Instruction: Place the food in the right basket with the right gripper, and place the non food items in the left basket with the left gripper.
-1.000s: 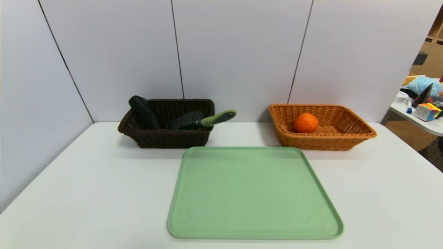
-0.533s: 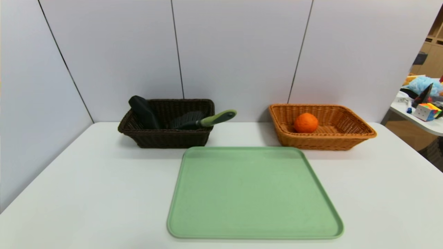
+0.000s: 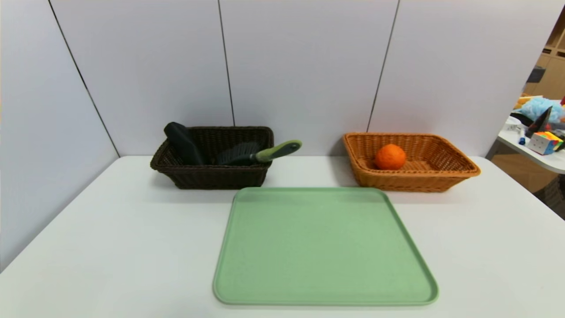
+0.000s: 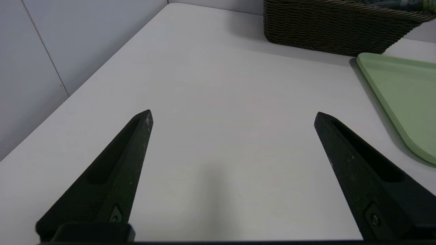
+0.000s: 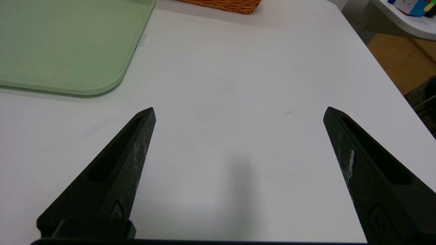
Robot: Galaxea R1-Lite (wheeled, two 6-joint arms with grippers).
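- The orange is seated in the light orange-tan basket, right of centre in the upper half of the head view; it is set toward the left part of that basket's inside.
- The brush is held by the dark brown basket, left of centre in the upper half of the head view; its bristle head is sunk inside, and its green handle is propped over the right-hand rim, tilted up.
- The black case is leaned in the same dark basket, at its left end, with its upper end raised above the rim.
- The green tray is laid flat on the white table, in the lower middle of the head view, in front of the two baskets.
- The left gripper is hung above the table to the left of the tray; its jaws are spread wide, and nothing is held or touched by them.
- The right gripper is hung above the table to the right of the tray; its jaws are likewise parted wide, with nothing gripped or touched.
- A puzzle cube is placed among other items on a side table, at the right edge of the head view.
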